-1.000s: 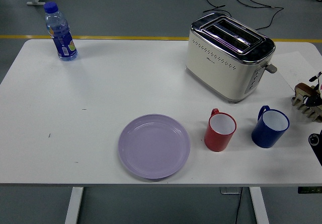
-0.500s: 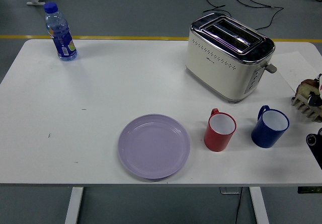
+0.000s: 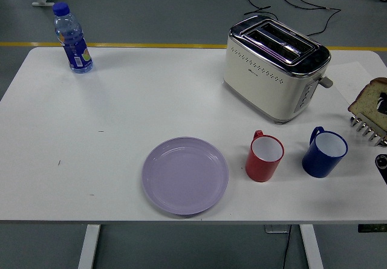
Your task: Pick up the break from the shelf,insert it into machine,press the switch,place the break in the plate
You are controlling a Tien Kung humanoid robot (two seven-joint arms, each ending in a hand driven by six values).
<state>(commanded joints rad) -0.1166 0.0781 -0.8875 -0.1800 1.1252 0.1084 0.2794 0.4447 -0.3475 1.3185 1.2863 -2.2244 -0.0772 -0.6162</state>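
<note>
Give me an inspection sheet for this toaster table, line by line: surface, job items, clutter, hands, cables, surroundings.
Surface: white table, mostly bare across its left half, a few small dark specks.
Job's things: toaster at the far right, both slots empty; slice of bread at the right edge above the rack; purple plate near the front edge, empty.
Clutter: water bottle at the far left corner; red mug and blue mug in front of the toaster, both upright.
Hands: right hand cut off by the right edge, grip on the bread not readable; left hand not seen.
Cables: black cables on the floor behind the table.
Surroundings: grey floor with a yellow line.
</note>
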